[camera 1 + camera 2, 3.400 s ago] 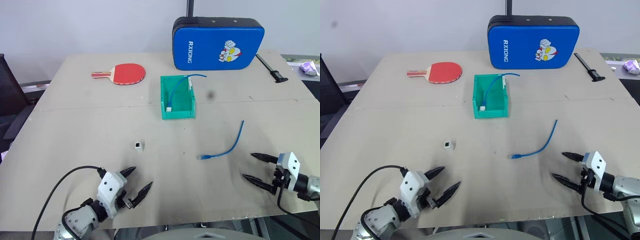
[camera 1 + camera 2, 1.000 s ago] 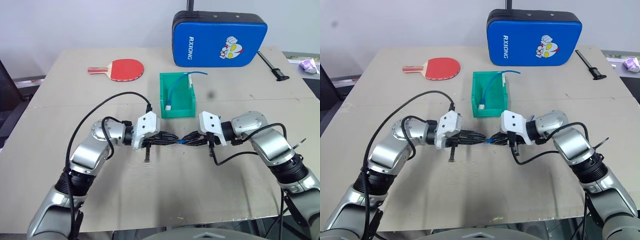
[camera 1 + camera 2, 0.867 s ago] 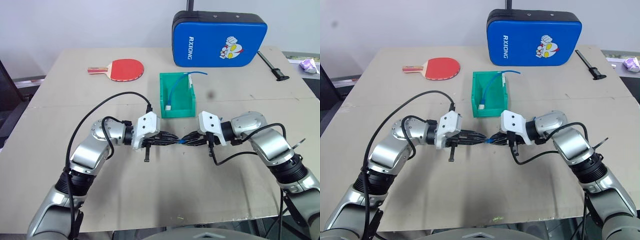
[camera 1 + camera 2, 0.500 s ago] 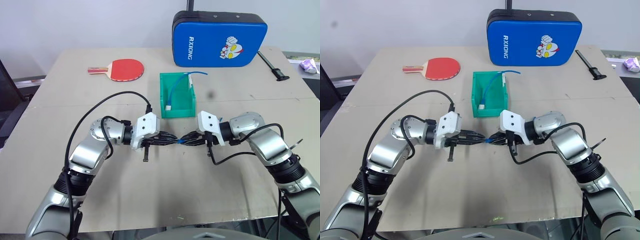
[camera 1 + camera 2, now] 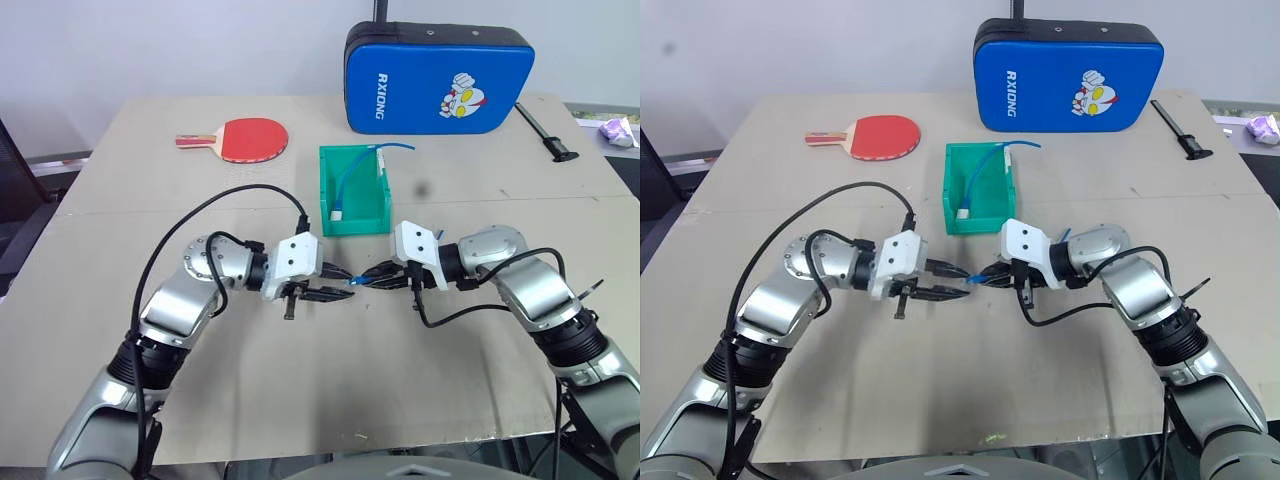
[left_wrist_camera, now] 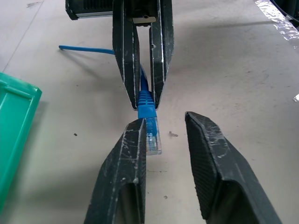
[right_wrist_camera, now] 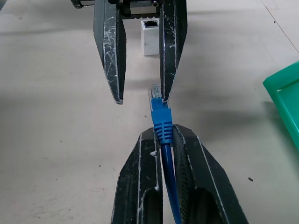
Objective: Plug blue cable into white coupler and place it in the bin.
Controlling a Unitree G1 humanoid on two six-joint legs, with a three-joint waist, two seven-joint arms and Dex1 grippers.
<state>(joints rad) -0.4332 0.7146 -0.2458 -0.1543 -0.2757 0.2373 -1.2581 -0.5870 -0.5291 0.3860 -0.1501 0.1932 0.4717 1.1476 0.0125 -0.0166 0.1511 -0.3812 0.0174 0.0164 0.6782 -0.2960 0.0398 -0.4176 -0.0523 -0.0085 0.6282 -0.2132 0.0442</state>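
Far back on the left of the bench (image 5: 120, 330) we see a red bat (image 5: 245, 140). Nearer to us, our left gripper (image 5: 338, 284) points to the right. Its jaws stand a little apart and hold nothing. In the right wrist view the white coupler (image 7: 150, 37) sits on the bench under this gripper, with its dark hole on top. No cable is in the hole.

In the middle, the clear plug of the blue cable (image 6: 146, 103) pokes in between the left jaws, close against one finger (image 6: 126, 168). The other finger (image 6: 215, 168) is well away from it. We cannot tell if the plug touches the near finger.

Behind the two grippers stands the green bin (image 5: 353, 190). Another blue cable (image 5: 352, 170) lies in it, and one end hangs over the back wall.

To the right, our right gripper (image 5: 367, 278) points to the left. Its jaws are tight on the blue cable, just behind the plug. The rest of the cable runs back under this gripper.

Far back on the right a big blue case (image 5: 436, 80) stands up. A black tool (image 5: 545, 137) lies beside it.
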